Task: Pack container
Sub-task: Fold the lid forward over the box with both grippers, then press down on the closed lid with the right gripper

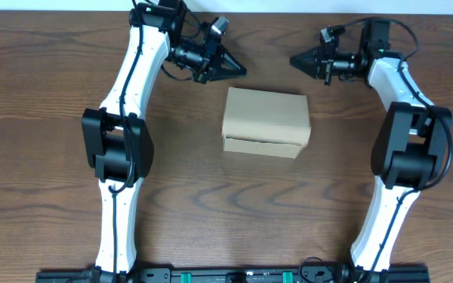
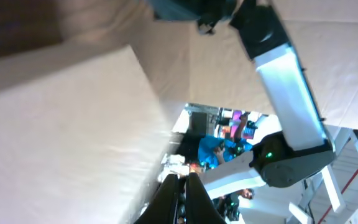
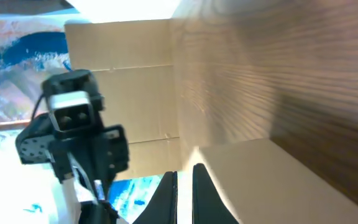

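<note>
The container (image 1: 266,122), a plain tan cardboard box, lies in the middle of the wooden table with its flap lid down. My left gripper (image 1: 242,70) hovers behind its far left corner, pointing right, shut and holding nothing. My right gripper (image 1: 293,59) hovers behind the far right corner, pointing left, also shut and holding nothing. The two tips face each other across a gap. In the left wrist view the shut left gripper (image 2: 182,179) sits beside the container's pale top (image 2: 61,130). In the right wrist view the right gripper (image 3: 184,171) is behind the container (image 3: 260,183).
The wooden table (image 1: 211,196) runs around the box on all sides. Both arms rise from bases at the front edge (image 1: 226,275), the left arm (image 1: 120,141) and the right arm (image 1: 407,149) flanking the box. The left arm's wrist camera (image 3: 73,112) shows opposite my right gripper.
</note>
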### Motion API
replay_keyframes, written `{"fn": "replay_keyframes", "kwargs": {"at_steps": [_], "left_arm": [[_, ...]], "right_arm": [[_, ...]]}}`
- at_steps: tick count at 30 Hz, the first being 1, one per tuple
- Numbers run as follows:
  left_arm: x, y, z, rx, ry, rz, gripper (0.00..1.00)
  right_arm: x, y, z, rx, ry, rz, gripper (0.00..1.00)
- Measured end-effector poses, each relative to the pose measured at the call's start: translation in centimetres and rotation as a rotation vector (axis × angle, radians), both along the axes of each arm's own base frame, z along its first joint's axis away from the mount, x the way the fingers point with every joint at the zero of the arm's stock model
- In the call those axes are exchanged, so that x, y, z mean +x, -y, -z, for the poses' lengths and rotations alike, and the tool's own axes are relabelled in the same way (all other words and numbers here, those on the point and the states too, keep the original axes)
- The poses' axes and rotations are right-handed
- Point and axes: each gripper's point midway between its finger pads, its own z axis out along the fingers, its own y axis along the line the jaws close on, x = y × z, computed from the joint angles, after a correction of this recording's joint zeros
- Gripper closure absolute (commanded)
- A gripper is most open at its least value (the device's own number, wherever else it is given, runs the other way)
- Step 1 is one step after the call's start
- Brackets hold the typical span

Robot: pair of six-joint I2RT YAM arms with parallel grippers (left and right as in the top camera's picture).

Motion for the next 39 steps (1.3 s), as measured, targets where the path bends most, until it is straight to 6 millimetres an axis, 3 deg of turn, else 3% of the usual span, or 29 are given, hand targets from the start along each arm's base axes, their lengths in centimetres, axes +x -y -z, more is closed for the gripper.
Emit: {"fn": "replay_keyframes", "kwargs": {"at_steps": [6, 11, 17, 22, 25, 33, 39], "left_arm": [[-1.8, -1.4, -1.3, 0.158, 0.079, 0.009, 0.94], [-3.0, -3.6, -4.1, 0.349, 0.239, -0.032, 0.94], [-4.6, -6.6, -5.5, 0.674, 0.373, -0.100, 0.94], [-5.8, -6.7, -5.2, 0.803, 0.405, -0.085, 0.94], [-5.9, -6.7, -4.7, 0.862, 0.419, -0.083, 0.94], [-5.3, -7.4, -4.4, 0.939, 0.440, -0.120, 0.94], [-4.3, -8.0, -5.4, 0.967, 0.495, -0.174, 0.94]], "right_arm": [[-1.1, -0.1, -3.5, -0.008, 0.015, 0.002, 0.99], [-3.9, -0.1, -3.2, -0.134, -0.104, 0.022, 0.98], [-9.1, 1.0, -2.5, -0.495, -0.153, -0.008, 0.99], [-13.3, 1.3, -3.3, -0.763, -0.114, -0.098, 0.99], [-15.2, 0.5, -2.6, -0.887, -0.110, -0.185, 0.98], [-16.1, -4.2, -1.5, -1.052, 0.037, -0.328, 0.99], [-16.5, -5.5, -1.4, -1.081, 0.074, -0.361, 0.99]]}}
